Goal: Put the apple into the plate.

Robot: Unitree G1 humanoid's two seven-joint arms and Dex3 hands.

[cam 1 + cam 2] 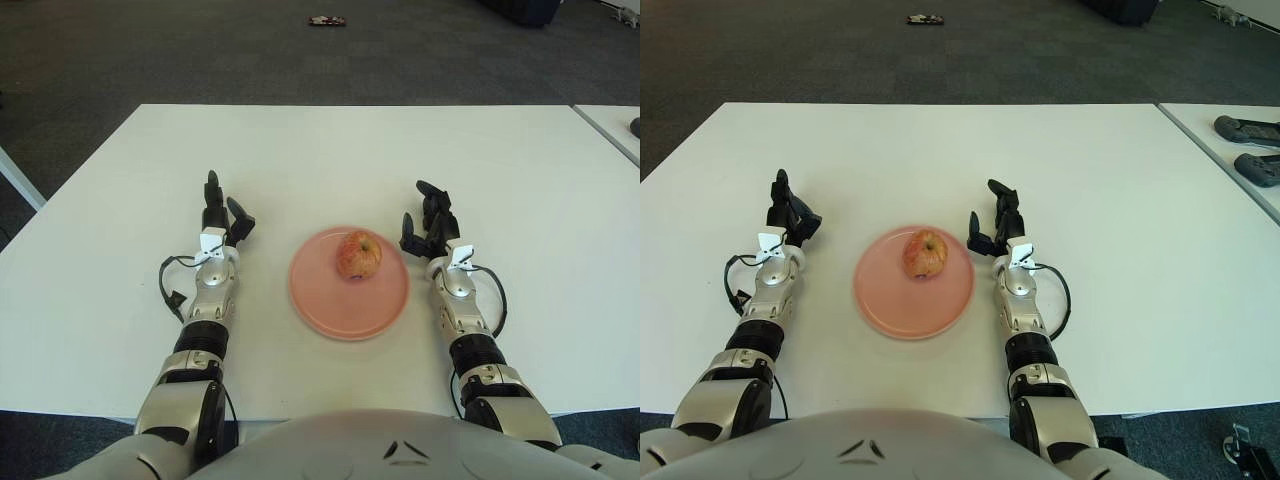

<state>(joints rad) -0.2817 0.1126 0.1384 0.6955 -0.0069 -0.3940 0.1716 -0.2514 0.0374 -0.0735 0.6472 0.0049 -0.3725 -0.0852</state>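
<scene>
Apple (pixel 358 254): reddish-yellow, upright, sits in the plate, toward its far side.
Plate (pixel 330 310): pink, round, on the white counter (pixel 330 150), between my two hands.
My left hand (pixel 220 213): left of the plate, apart from it, fingers spread and pointing away from me, holding nothing.
My right hand (pixel 428 225): just right of the plate's far edge, fingers loosely open, holding nothing, not touching the apple.
Second counter (pixel 1240 150): at far right, carrying two dark objects (pixel 1250 148).
Floor (pixel 300 50): dark carpet beyond the counter.
</scene>
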